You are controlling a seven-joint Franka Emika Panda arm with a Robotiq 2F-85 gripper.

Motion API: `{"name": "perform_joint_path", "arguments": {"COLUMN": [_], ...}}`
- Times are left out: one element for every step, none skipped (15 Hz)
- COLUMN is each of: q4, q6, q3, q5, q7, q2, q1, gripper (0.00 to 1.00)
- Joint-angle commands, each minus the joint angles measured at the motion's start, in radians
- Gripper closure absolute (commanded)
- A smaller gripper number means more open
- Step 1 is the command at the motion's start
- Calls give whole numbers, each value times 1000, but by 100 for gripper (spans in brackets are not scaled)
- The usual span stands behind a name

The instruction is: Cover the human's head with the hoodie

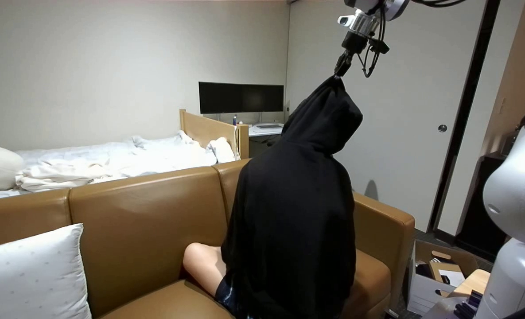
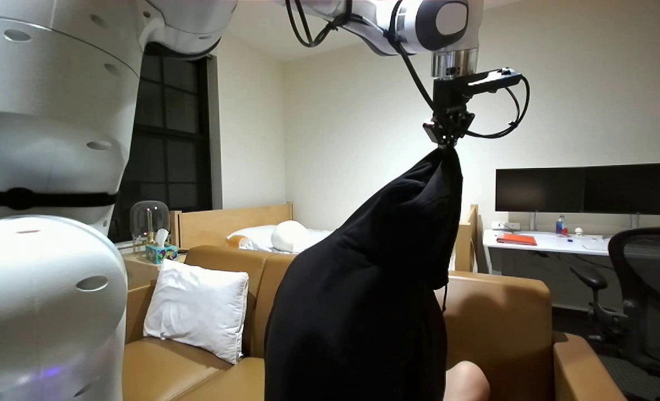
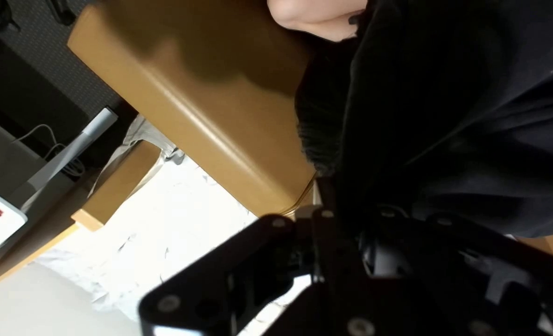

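The black hoodie (image 1: 297, 212) is worn by a person seated on the couch; it also shows in an exterior view (image 2: 357, 312) and the wrist view (image 3: 444, 102). Its hood is up around the head and stretched into a peak. My gripper (image 1: 340, 74) is above the head, shut on the peak of the hood, as an exterior view (image 2: 445, 143) also shows. In the wrist view the fingers (image 3: 339, 200) are close together with dark cloth at the tips. The head is hidden inside the hood; what looks like dark hair (image 3: 320, 140) shows at its edge. The person's bare knee (image 1: 202, 263) is visible.
The brown couch (image 1: 147, 212) has a backrest close by the person and a white pillow (image 2: 196, 306). Behind it are a bed (image 1: 111, 159) and a desk (image 2: 547, 242) with monitors (image 2: 591, 189). An office chair (image 2: 655, 301) and an open box (image 1: 426, 294) stand near.
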Motion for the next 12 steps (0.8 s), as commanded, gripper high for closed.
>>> {"name": "perform_joint_path", "arguments": {"q4": [6,6,6,2,6,23,38,58,85,112,134,166], "q6": [-3,-4,-4,-6,-4,-6,-8,4,-6,-14,-8,-11], "q3": [20,20,20,27,33,41,49,59,70,80,90,101], "q5": [-3,-3,-3,-6,-7,-4,3,0,9,16,14,9], "q7": [2,2,2,3,14,25,32,55,65,78,95,119], "q2": [2,2,2,0,8,26,44,69,99,130,157,192], "q1": [-18,-18,-18,-12,-8,-5,-3,1,1,0,0,0], "gripper": [90,90,98,98,98,98,98,98,98,98,98,98]}}
